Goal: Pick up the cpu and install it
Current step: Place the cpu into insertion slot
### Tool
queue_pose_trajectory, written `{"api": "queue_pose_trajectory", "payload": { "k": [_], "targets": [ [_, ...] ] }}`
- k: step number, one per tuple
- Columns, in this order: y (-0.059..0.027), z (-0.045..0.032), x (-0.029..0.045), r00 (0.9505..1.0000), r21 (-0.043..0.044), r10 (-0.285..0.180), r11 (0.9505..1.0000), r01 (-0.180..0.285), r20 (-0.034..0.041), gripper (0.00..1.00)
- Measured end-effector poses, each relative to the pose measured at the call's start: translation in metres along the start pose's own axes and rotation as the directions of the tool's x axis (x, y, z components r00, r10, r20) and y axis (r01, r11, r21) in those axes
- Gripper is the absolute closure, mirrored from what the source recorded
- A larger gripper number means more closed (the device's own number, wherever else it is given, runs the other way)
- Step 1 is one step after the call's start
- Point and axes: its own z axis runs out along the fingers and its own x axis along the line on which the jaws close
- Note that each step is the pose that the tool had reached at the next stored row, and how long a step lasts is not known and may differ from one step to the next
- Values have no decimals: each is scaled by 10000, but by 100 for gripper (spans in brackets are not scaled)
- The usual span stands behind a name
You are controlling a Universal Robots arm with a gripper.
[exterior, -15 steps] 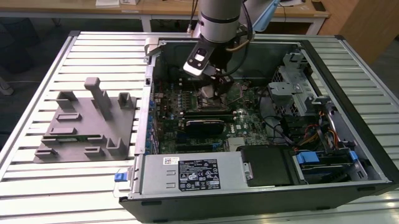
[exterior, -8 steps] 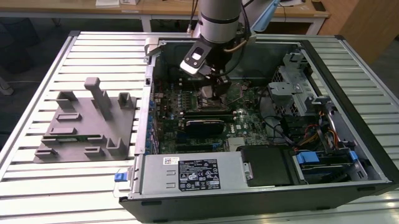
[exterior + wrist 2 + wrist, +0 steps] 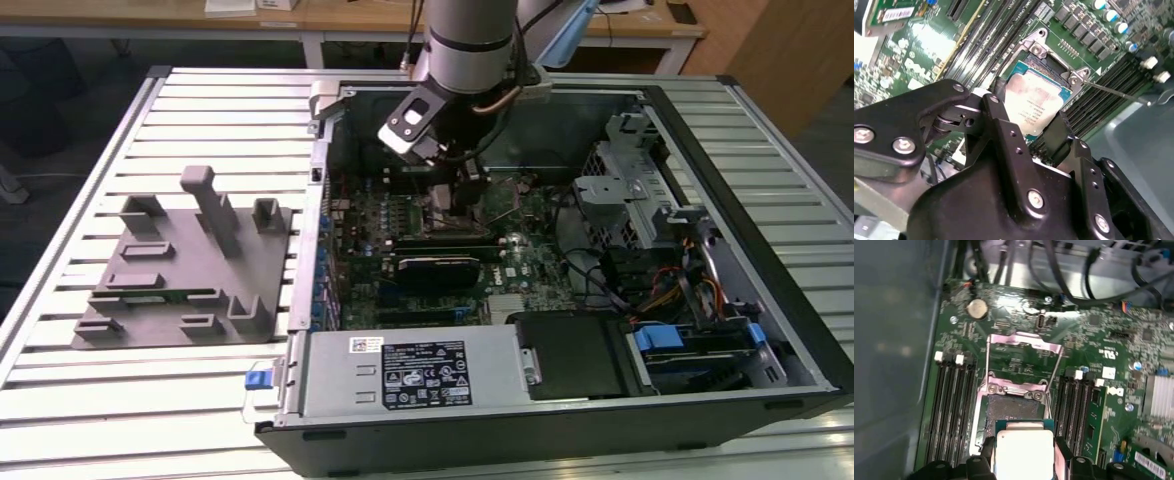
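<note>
Down inside the open computer case (image 3: pixel 534 440), set on the slatted bench (image 3: pixel 80 400) toward its edge at the exterior view's right, with a grey tray (image 3: pixel 174 300) lying on the bench just beside the case, toward the opposite edge. Reaching in from above the case's far wall, gripper (image 3: pixel 458 185) low over the motherboard (image 3: pixel 534 265) in the far half of the case. Stopped about half open on the cpu (image 3: pixel 1036 100), held by two opposite edges: in the second wrist view, one of the black fingers (image 3: pixel 1004 125) pressed against one side of the silvery top and its partner against the other, gripper (image 3: pixel 1028 114) centred on the chip. In the first wrist view, cpu (image 3: pixel 1024 452) flat and level between the fingers (image 3: pixel 985 454), filling the gap of the gripper (image 3: pixel 1024 456) from pad to pad. Directly over the socket (image 3: pixel 1014 407), covering the part of it nearest the gripper and leaving a band of the contact field bare beyond. Hard to tell whether seated or just above the contacts. Load plate (image 3: pixel 1024 338) swung up and open past the socket, thin lever (image 3: pixel 1114 91) released to one side, memory slots (image 3: pixel 951 405) flanking both sides.
</note>
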Motion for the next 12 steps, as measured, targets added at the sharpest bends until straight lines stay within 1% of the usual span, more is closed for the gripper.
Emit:
{"api": "queue_pose_trajectory", "payload": {
  "k": [3, 7, 8, 10, 12],
  "targets": [
    [0, 4, 0, 9988, 3, 494, 9988, -494, 15, 46],
    [0, 4, 0, 9985, 4, 545, 9985, -545, 16, 46],
    [0, 5, 1, 9985, 2, 548, 9985, -548, 31, 46],
    [-1, 8, 1, 9978, 7, 649, 9979, -649, 154, 46],
    [0, 15, 0, 9959, 10, 874, 9962, -874, 215, 46]
  ]
}}
